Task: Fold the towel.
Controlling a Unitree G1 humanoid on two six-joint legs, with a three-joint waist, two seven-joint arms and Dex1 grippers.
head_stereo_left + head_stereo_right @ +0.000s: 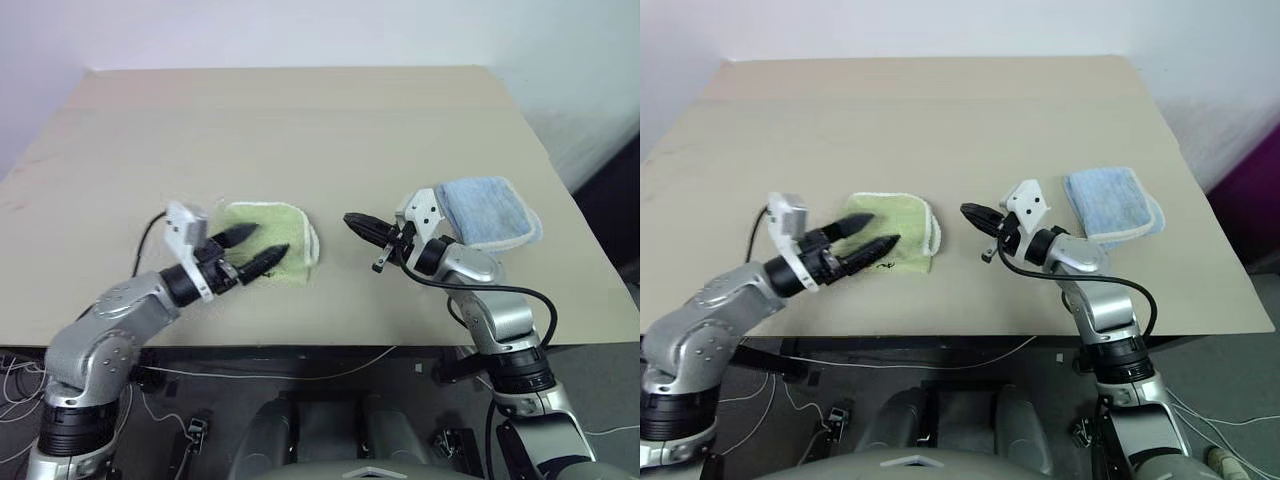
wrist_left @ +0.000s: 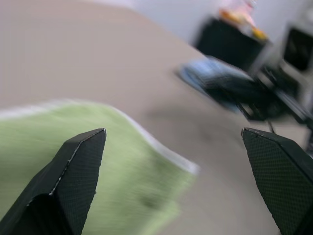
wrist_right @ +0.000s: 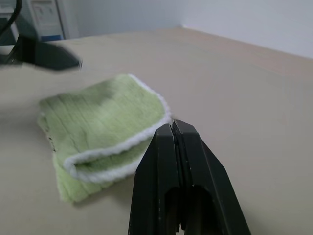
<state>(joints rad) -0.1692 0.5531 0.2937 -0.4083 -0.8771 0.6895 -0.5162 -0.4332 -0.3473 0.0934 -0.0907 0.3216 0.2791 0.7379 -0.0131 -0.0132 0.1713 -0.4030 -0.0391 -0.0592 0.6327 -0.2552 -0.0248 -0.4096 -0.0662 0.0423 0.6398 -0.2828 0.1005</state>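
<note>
The towel [image 1: 283, 240], light yellow-green with white stitched edging, lies folded into a small square on the table's near middle. Over its left part hovers my left gripper [image 1: 264, 246], open, with nothing between the fingers [image 2: 78, 171]. In the left wrist view the towel [image 2: 73, 147] spreads below the two wide-apart fingers. My right gripper [image 1: 353, 222] is shut and empty, a short way right of the towel, pointing at it. The right wrist view shows the folded towel [image 3: 102, 127] ahead of the closed fingertips [image 3: 172, 128].
A folded light blue cloth [image 1: 485, 210] lies on the wooden table [image 1: 300, 130] at the right, behind my right wrist. The table's near edge runs just below both arms. Cables hang under the table.
</note>
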